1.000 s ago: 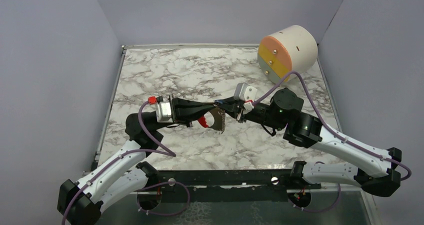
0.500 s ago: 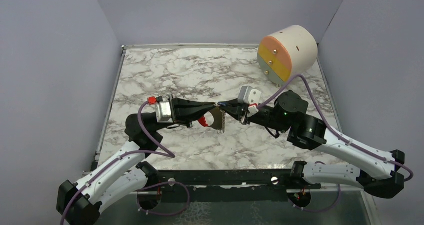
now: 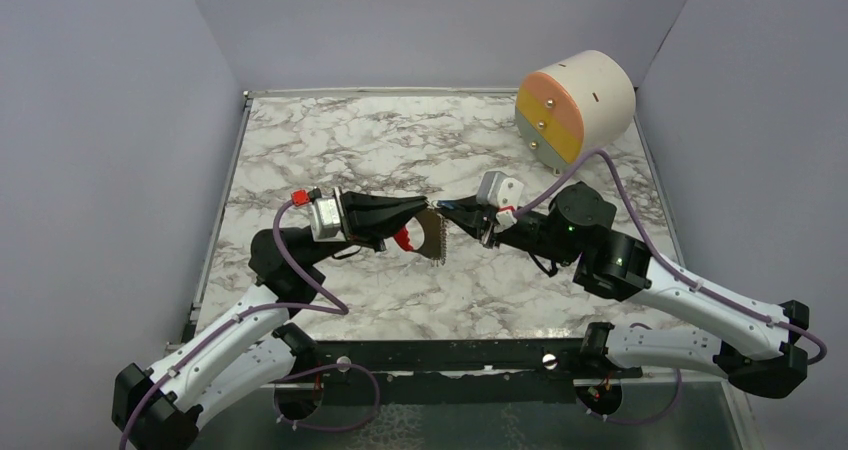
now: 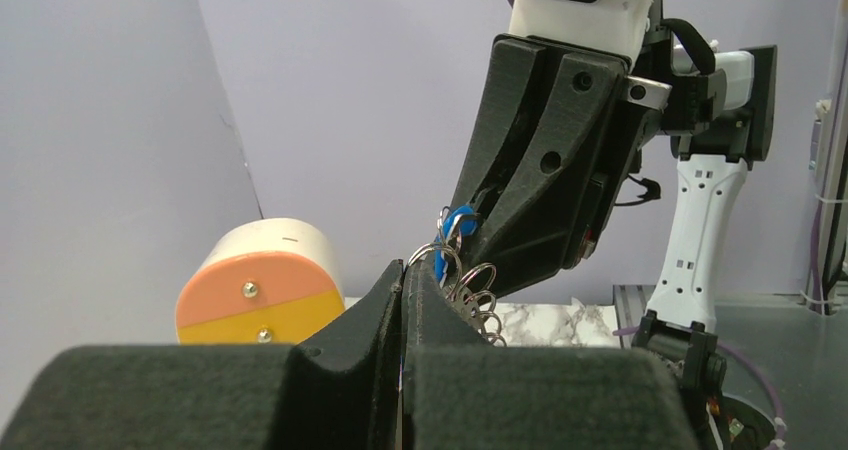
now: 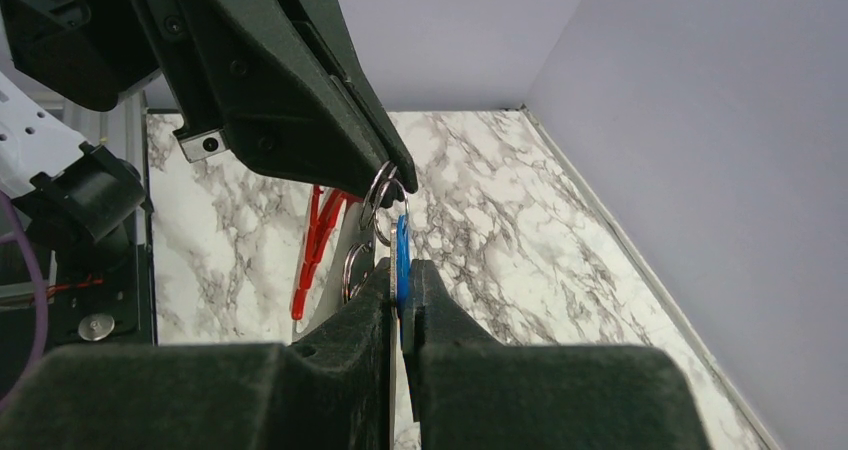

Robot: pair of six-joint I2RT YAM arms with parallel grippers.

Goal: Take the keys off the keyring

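The keyring (image 3: 433, 236) is a grey ridged band with a red part (image 3: 405, 238), and it hangs above the marble table. My left gripper (image 3: 424, 213) is shut on its upper end. In the left wrist view the gripper (image 4: 403, 273) pinches the wire rings (image 4: 472, 282). My right gripper (image 3: 446, 210) meets it tip to tip, shut on the small blue key (image 5: 401, 247). The key also shows in the left wrist view (image 4: 458, 222), still threaded on a ring (image 5: 383, 194). The red part (image 5: 318, 232) hangs below in the right wrist view, where the right gripper (image 5: 398, 273) is at the bottom.
A big cream cylinder (image 3: 578, 103) with an orange and yellow face lies at the back right corner, and it shows in the left wrist view (image 4: 258, 292). Purple walls enclose the marble table (image 3: 340, 150) on three sides.
The right gripper drew slightly right with the key. The left gripper then pulled back a little to the left, carrying the band with it. Both stay shut.
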